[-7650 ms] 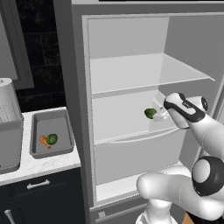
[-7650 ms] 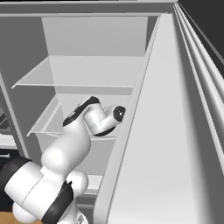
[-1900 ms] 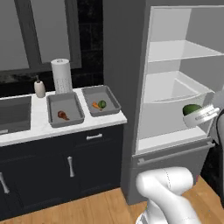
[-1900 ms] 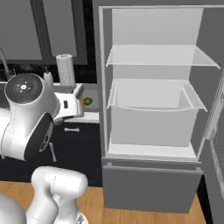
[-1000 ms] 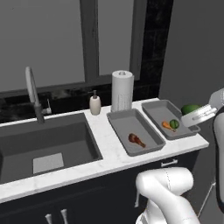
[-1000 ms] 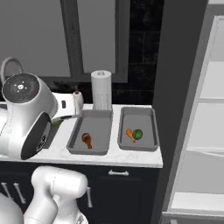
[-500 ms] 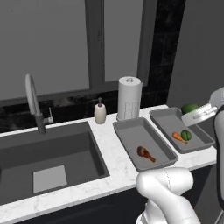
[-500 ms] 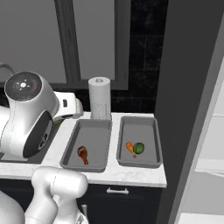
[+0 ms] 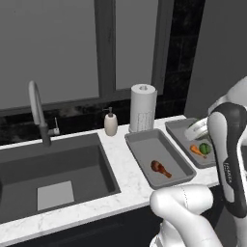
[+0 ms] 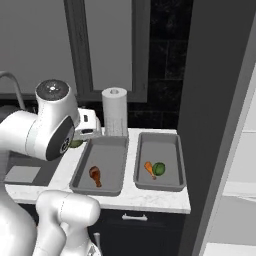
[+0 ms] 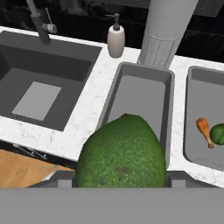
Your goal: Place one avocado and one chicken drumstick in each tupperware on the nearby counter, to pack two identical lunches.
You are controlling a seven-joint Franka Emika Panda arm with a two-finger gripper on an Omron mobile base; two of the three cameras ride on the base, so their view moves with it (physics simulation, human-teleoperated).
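The white stone counter (image 9: 120,159) runs under a dark window, with a deep grey sink (image 9: 53,173) set into its left part and a curved tap (image 9: 38,111) behind the basin. Beside the sink, at the back, stand a small soap bottle (image 9: 111,123) and a tall paper towel roll (image 9: 143,108), near each other but apart.

Two shallow grey trays lie side by side on the counter, right of the sink. The left tray (image 10: 107,150) holds a single brown drumstick (image 10: 95,175) towards its front end. The right tray (image 10: 172,155) holds an orange drumstick (image 10: 149,169) and a green avocado (image 10: 158,169), the two touching or nearly so (the right base view shows them close together near the tray's middle).

In the hand view a second avocado (image 11: 121,153) sits large at the bottom of the picture, its rounded tip pointing up over the left tray's near end. It rests between the fingers of the gripper (image 11: 121,177), which stand apart by the fruit's width and are clamped on it; the finger tips themselves are mostly hidden behind the fruit. In the right base view a sliver of green shows by the white hand, just left of the left tray.
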